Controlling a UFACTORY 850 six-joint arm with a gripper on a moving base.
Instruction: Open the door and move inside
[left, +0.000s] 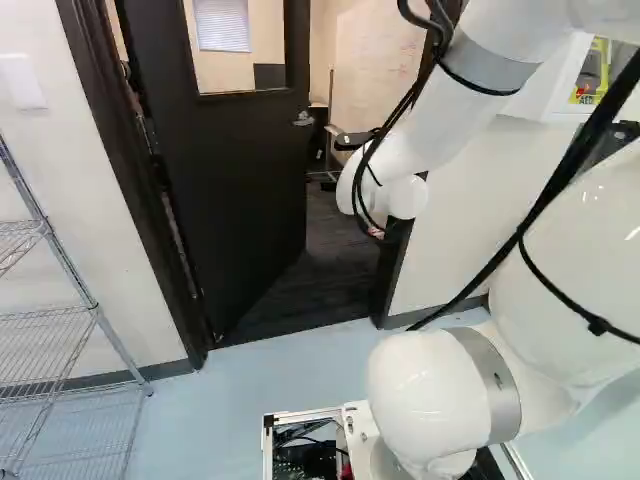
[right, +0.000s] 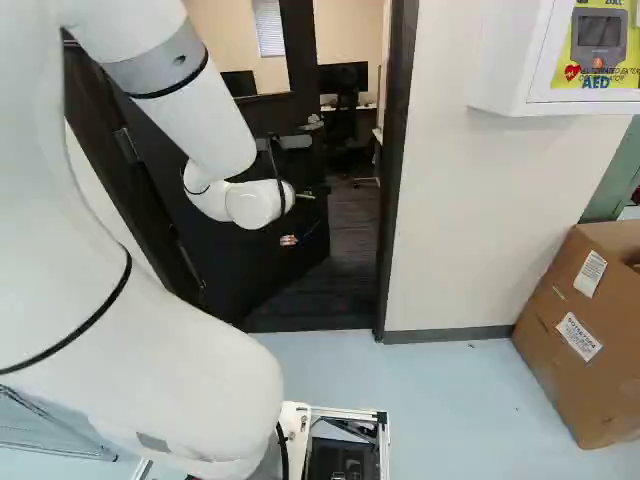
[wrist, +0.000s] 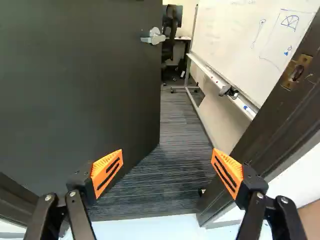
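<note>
In the right base view my gripper (right: 290, 240) is partly hidden by the arm's wrist, in front of the doorway. The dark door (left: 235, 180) with a window stands swung inward, away from the base. Its silver handle (wrist: 153, 37) is ahead of the gripper (wrist: 167, 165) in the wrist view, touched by neither finger. The fingers stand wide open with nothing between them, orange pads facing each other. The door's free edge lies ahead between them; the dark door frame (wrist: 250, 135) with its brass strike plate (wrist: 296, 72) is on the other side of the opening.
Through the doorway show dark carpet (wrist: 175, 175), a whiteboard (wrist: 240, 40) on a wheeled stand and a desk chair. A wire shelf (left: 60, 320) stands left of the door. Right of it are a wall-mounted AED cabinet (right: 510, 60) and a cardboard box (right: 575, 330).
</note>
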